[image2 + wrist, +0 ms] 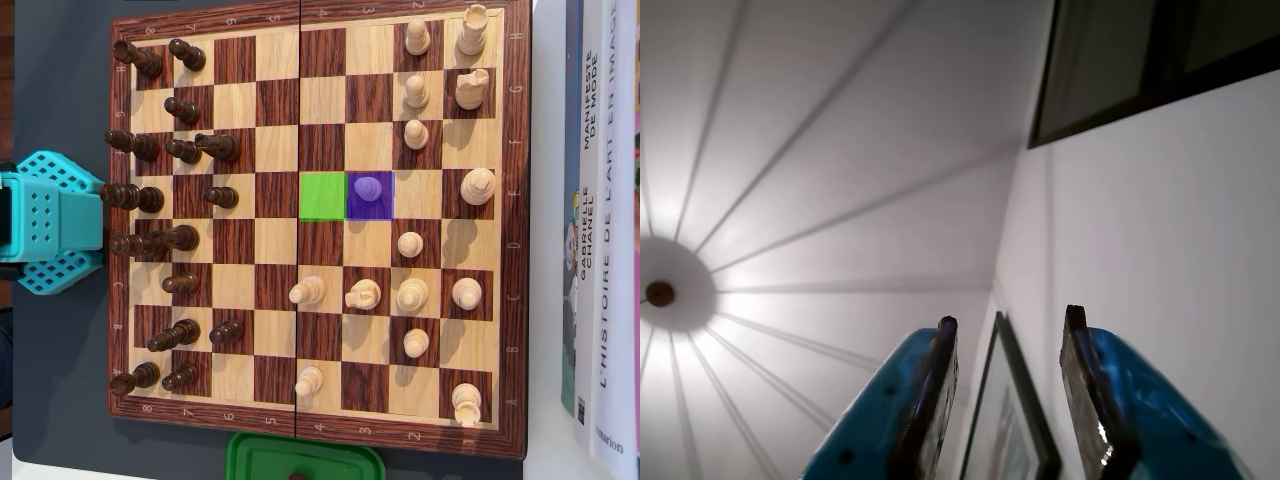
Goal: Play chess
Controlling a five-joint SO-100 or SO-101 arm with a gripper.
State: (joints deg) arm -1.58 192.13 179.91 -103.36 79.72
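Chessboard (320,115): wooden, folding, dark and light squares, lying flat in the overhead view.
Pawn (369,189): tinted purple, on a purple-marked square — just right of a green-marked square (322,196).
Gripper (1005,325): blue fingers apart, pointing at the ceiling — holding nothing.

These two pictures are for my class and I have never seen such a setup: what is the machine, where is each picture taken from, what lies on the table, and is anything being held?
The machine is a small robot arm with a two-finger gripper. The wrist view comes from a camera on the arm, now pointing up at a ceiling and a wall. Its two blue fingers stand apart with nothing between them. The overhead view looks straight down on a wooden chessboard, with dark pieces on the left and light pieces on the right. One square is marked green; beside it a purple-marked square holds a pawn. The teal part at the left edge is probably the arm.
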